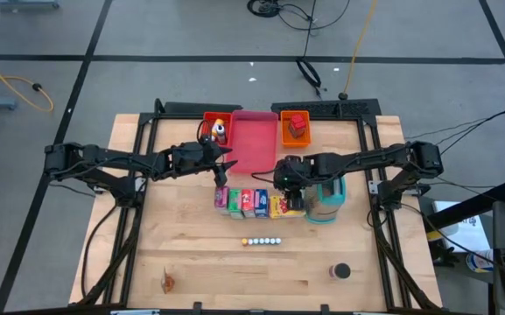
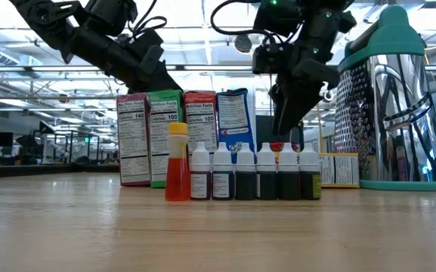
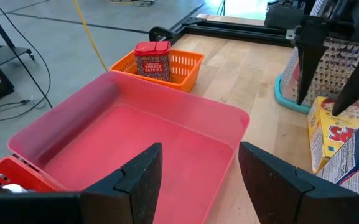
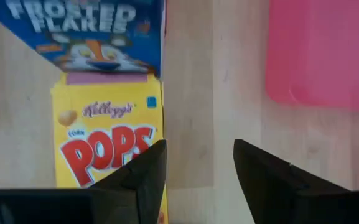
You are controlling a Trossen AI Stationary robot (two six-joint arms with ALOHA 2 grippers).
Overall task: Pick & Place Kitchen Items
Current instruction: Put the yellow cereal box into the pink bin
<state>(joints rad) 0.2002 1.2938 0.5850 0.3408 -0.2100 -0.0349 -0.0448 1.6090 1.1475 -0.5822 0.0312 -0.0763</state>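
Two black, jointed arms trail dark cables, each end effector bearing two flat matte-black fingers [image 3: 143, 180].

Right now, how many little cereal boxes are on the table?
5, in one row mid-table: purple, green, red, blue, then yellow lying flat beside the grater. None seem hidden.

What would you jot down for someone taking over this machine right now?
Left tool: open, empty, hanging over the pink tray.
Right tool: open, empty, above the table next to the yellow cereal box, which lies flat beside the grater.
Things: the row of food boxes stands mid-table, the small bottles are lined up in front of them, and the dark can sits near the front edge.
Done: a red tin sits in one orange basket; something is in the other too.
Left: pink tray is empty; boxes, bottles and can are unmoved.
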